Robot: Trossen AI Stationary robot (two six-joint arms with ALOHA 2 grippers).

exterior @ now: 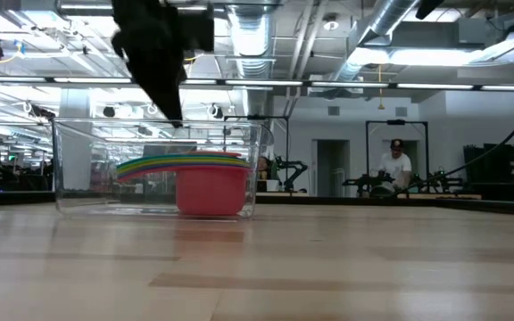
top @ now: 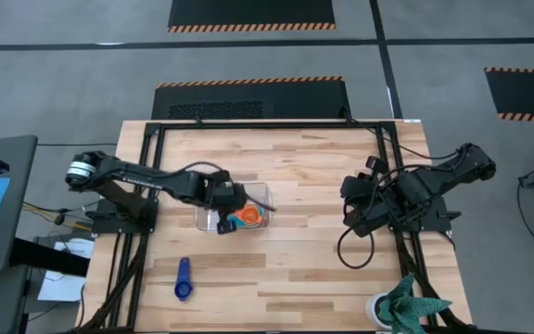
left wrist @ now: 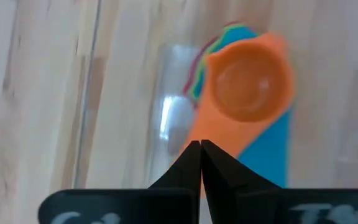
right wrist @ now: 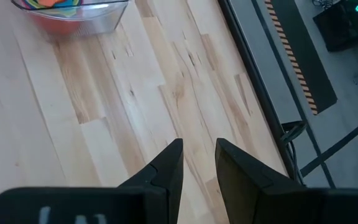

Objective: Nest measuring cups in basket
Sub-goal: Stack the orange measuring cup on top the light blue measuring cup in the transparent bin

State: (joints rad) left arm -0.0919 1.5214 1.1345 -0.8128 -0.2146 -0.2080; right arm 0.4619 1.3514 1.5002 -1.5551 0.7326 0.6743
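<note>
The clear basket (top: 206, 219) stands left of the table's middle and also shows in the low view (exterior: 78, 169). Inside it lies a nest of measuring cups (exterior: 208, 183), red at the bottom, the orange cup (left wrist: 247, 81) on top, with a light blue handle (left wrist: 269, 155) under it. The dark blue cup (top: 183, 279) lies alone on the table near the front left. My left gripper (left wrist: 201, 146) is shut, over the basket above the orange cup's handle; in the low view (exterior: 178, 120) its tip stands about level with the rim, clear of the cups. My right gripper (right wrist: 199, 152) waits at the right, slightly open and empty.
A potted plant (top: 406, 306) stands at the table's front right corner. Bare wood lies between the basket and the right arm (top: 406, 195). A person (exterior: 395, 165) stands in the room far behind the table.
</note>
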